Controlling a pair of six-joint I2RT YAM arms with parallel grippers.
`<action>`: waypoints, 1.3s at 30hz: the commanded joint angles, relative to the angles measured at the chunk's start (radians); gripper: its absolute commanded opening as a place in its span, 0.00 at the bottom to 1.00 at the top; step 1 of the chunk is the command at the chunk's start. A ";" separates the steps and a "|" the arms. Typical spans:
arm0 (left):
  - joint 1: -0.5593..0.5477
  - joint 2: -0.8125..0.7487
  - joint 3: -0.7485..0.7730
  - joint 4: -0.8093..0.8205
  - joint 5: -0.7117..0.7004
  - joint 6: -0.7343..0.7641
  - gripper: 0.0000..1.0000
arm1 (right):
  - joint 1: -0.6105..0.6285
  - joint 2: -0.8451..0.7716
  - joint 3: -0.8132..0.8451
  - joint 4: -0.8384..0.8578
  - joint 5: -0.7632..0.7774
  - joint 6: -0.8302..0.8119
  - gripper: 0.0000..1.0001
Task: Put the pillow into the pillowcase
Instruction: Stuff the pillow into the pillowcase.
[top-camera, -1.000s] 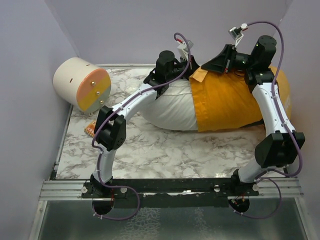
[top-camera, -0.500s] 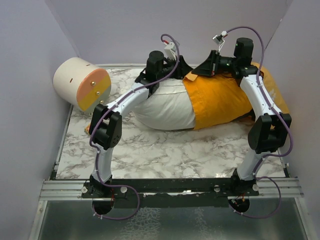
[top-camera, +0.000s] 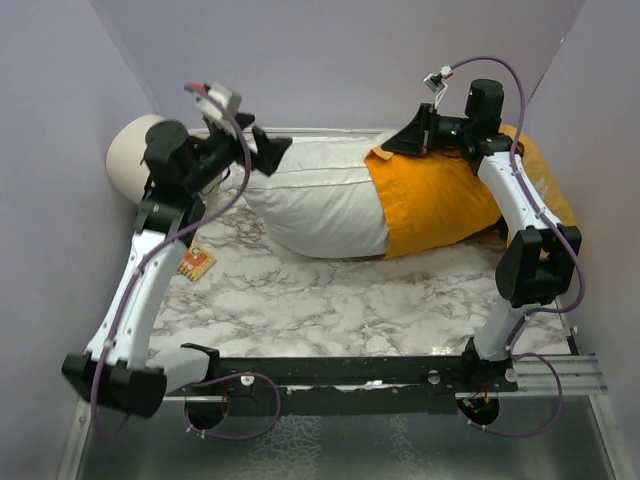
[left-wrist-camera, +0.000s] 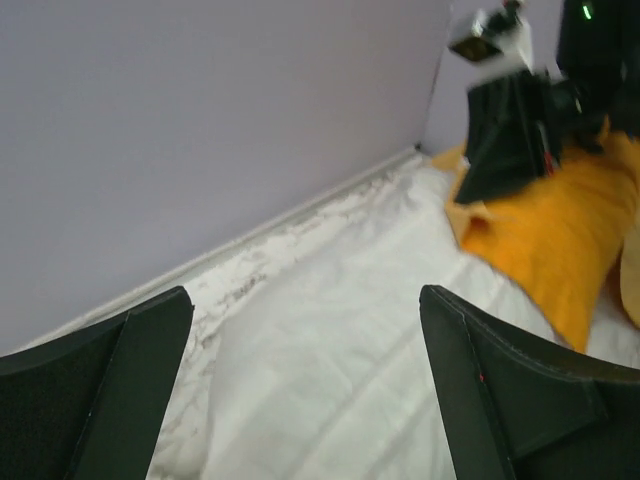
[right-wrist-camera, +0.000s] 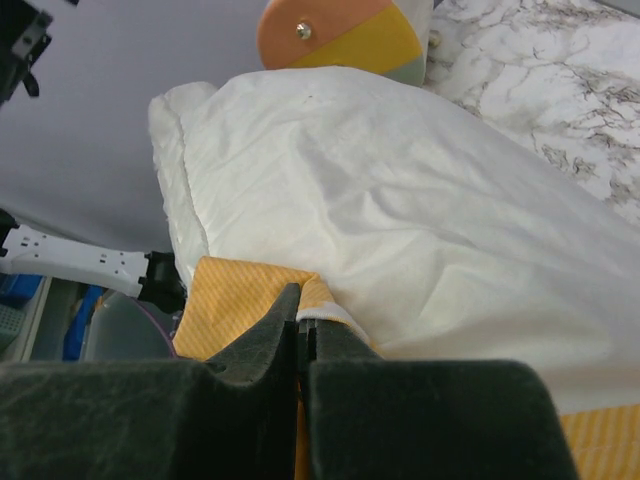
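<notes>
Marbled worktop (top-camera: 330, 300), lilac walls (top-camera: 330, 60). Pillow (top-camera: 320, 205) centre-top of frame, right half inside pillowcase (top-camera: 440, 200). Left fingers (left-wrist-camera: 500, 400) spread wide above pillow's left end, holding nothing. Right fingers (right-wrist-camera: 262, 345) pinched on pillowcase rim, upper right.

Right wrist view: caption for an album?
Shut right gripper pinches an edge of the orange-yellow fabric pillowcase beside the plump white pillow.
</notes>
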 joint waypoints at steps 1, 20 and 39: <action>-0.010 -0.277 -0.369 -0.013 0.147 0.265 0.99 | 0.009 -0.010 -0.032 0.025 -0.006 -0.015 0.01; -0.247 0.128 -0.064 -0.521 0.067 0.868 0.93 | 0.010 -0.025 -0.057 -0.019 0.012 -0.057 0.01; -0.358 0.231 -0.062 0.219 0.574 -0.141 0.00 | 0.234 0.048 0.385 -0.287 0.195 -0.273 0.01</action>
